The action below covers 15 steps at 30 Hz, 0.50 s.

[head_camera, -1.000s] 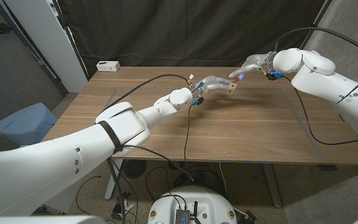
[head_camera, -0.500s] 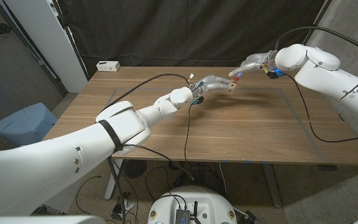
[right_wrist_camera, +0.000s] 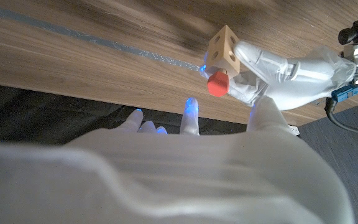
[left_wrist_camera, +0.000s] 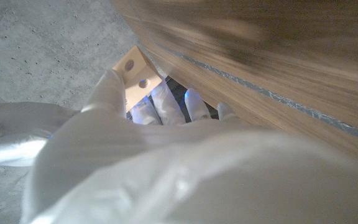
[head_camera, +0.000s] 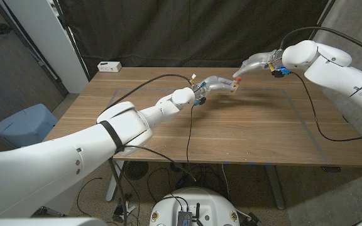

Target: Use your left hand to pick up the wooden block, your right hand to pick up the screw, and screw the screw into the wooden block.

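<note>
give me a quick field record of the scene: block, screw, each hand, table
wooden block: held off the table by the left hand, holes visible
screw: red head, at the block's face
right hand: near the block; open, not holding the screw
table: wooden, a white box at its far left corner

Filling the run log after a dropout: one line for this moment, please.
left hand: holds wooden block above table | screw: red head at block | right hand: beside screw, not gripping it
</note>
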{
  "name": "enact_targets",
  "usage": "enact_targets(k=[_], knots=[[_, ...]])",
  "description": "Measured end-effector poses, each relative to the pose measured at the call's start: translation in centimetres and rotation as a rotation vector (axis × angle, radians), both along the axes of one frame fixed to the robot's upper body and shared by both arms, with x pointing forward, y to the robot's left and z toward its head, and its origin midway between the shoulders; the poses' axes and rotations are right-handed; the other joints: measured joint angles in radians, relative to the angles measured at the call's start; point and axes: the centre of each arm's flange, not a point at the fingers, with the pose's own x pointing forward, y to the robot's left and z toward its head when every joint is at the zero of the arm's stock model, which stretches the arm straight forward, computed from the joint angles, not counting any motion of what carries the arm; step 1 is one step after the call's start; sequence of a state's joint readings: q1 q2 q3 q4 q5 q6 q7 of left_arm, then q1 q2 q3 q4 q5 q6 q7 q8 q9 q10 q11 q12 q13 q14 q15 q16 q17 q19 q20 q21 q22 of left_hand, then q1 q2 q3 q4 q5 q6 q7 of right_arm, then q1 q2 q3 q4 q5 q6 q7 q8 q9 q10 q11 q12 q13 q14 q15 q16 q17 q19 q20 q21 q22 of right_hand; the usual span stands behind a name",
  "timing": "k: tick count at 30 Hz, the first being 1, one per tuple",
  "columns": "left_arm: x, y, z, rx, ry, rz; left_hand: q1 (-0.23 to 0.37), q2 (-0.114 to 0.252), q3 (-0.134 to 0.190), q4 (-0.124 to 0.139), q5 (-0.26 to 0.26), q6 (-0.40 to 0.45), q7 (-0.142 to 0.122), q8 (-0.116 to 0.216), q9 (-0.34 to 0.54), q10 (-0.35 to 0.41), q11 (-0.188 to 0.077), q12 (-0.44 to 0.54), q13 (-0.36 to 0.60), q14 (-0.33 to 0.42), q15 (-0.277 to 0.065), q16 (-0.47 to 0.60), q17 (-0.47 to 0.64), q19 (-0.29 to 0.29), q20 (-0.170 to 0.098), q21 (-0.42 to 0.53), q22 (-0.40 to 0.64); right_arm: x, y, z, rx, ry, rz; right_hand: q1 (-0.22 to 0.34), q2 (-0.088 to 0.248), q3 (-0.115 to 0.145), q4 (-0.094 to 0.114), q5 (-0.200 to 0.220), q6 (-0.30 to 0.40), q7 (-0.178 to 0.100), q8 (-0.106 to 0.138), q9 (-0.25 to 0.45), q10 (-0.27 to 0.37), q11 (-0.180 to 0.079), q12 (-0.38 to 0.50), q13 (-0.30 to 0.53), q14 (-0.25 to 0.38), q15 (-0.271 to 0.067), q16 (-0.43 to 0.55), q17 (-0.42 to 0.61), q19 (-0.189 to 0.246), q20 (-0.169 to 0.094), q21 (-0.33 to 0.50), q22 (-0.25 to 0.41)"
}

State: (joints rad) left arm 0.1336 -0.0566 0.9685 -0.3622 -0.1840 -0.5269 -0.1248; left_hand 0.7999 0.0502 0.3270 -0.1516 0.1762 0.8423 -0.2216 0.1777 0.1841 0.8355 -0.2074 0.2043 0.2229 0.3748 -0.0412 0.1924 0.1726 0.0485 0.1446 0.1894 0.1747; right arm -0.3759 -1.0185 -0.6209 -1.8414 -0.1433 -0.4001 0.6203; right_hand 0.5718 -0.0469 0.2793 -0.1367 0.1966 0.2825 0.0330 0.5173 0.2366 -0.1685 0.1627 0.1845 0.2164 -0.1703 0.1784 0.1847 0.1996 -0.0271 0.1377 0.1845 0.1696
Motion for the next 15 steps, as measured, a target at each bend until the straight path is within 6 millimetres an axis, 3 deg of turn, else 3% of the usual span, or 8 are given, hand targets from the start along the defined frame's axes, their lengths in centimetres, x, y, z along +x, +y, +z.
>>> enact_targets(k=[12,15], knots=[[0.02,0.05,0.02,-0.002,0.000,0.001,0.000,0.000,-0.001,-0.001,0.000,0.000,0.000,0.000,0.000,0.000,0.000,0.000,0.000,0.000,0.000,0.000,0.000,0.000,0.000,0.000,0.000,0.11,-0.36,0.06,-0.003,0.006,0.003,0.095,0.017,0.039,-0.039,0.000,0.037,-0.051,0.005,0.000,-0.005,-0.006,0.011,0.000,-0.002,-0.002,0.005,0.000,0.015,-0.007,0.005,0.000],[0.03,0.08,0.03,-0.003,0.000,0.001,0.000,0.000,0.001,0.001,0.000,0.000,0.000,0.000,0.000,0.000,0.000,0.000,0.000,0.000,0.000,0.000,0.000,0.000,0.000,0.000,0.000,0.16,-0.34,-0.04,-0.007,0.006,0.001,0.125,0.016,0.050,-0.044,0.000,0.048,-0.062,0.012,0.000,-0.003,-0.019,0.012,0.000,-0.001,-0.013,0.013,0.000,0.022,-0.015,0.005,0.000]])
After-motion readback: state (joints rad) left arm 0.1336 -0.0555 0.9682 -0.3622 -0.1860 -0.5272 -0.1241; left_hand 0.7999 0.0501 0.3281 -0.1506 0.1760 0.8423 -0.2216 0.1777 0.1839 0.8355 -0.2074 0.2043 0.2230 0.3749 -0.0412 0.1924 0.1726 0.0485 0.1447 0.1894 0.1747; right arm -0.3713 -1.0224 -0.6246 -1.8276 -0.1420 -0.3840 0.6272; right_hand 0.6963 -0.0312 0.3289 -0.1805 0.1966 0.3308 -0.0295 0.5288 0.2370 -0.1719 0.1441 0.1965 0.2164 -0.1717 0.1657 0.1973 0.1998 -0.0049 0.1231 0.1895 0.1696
